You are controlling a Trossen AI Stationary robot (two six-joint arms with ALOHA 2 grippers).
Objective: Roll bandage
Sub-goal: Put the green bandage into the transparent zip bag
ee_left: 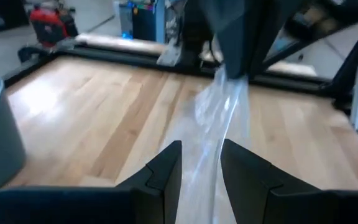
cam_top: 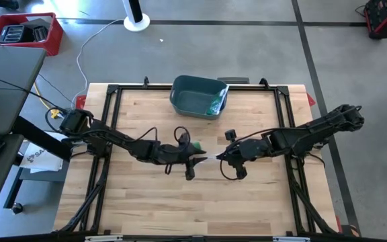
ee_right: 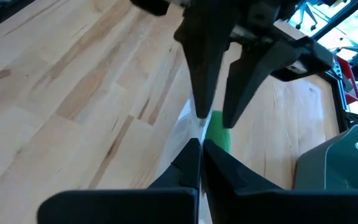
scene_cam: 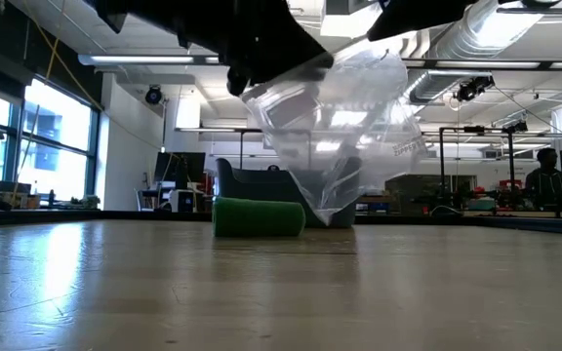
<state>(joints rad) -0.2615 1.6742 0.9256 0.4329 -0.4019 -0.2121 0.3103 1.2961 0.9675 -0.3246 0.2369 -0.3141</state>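
Note:
A green bandage roll lies on its side on the wooden table, just behind the two grippers. Above it hangs a clear plastic bag, narrowing to a low tip close to the table. My right gripper is shut on the bag. My left gripper faces it from the table's left. Its fingers stand a little apart, with the bag's film running between them. My right gripper pinches the bag's film between its two shut fingers, coming from the table's right and slanting down. The bag hangs below the hold, clear of the green roll. My left gripper has the film between its parted fingers; whether they touch it I cannot tell.
A grey bin with clear and green packets in one corner stands at the table's far middle. A black frame runs around the table's edges. Bare wood lies toward the near edge.

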